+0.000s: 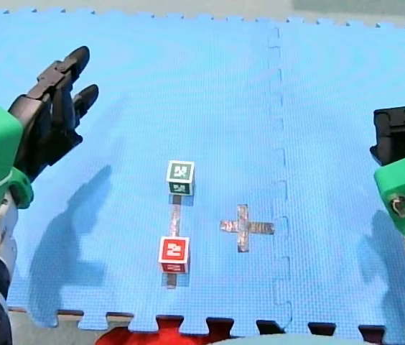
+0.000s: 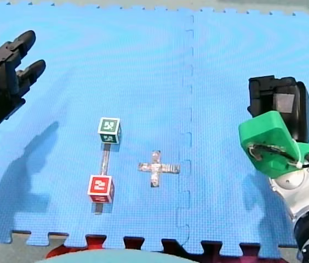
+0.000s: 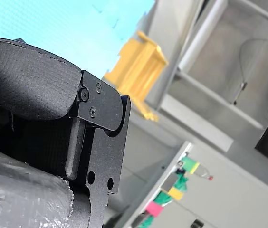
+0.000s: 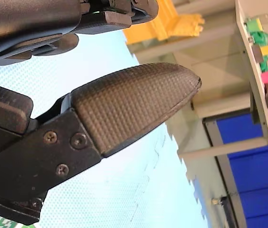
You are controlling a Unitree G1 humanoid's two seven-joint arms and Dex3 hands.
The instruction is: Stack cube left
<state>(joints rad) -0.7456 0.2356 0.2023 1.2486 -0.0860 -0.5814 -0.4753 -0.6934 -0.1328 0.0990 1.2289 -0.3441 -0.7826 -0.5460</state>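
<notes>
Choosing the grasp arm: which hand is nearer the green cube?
Left. The left hand hangs over the mat left of and beyond the green cube; the right hand is farther off, near the mat's right edge.

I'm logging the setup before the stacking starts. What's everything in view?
foam mat: one, blue, interlocking tiles, covering the work surface
green cube: one, green, mid-mat, farther from the robot
red cube: one, red, nearer the robot, in line with the green cube
tape strip: one, silver, on the mat between the cubes
tape cross: one, silver, right of the cubes
left hand: one, black, open, above the mat's left side
right hand: one, black, at the mat's right side
</notes>
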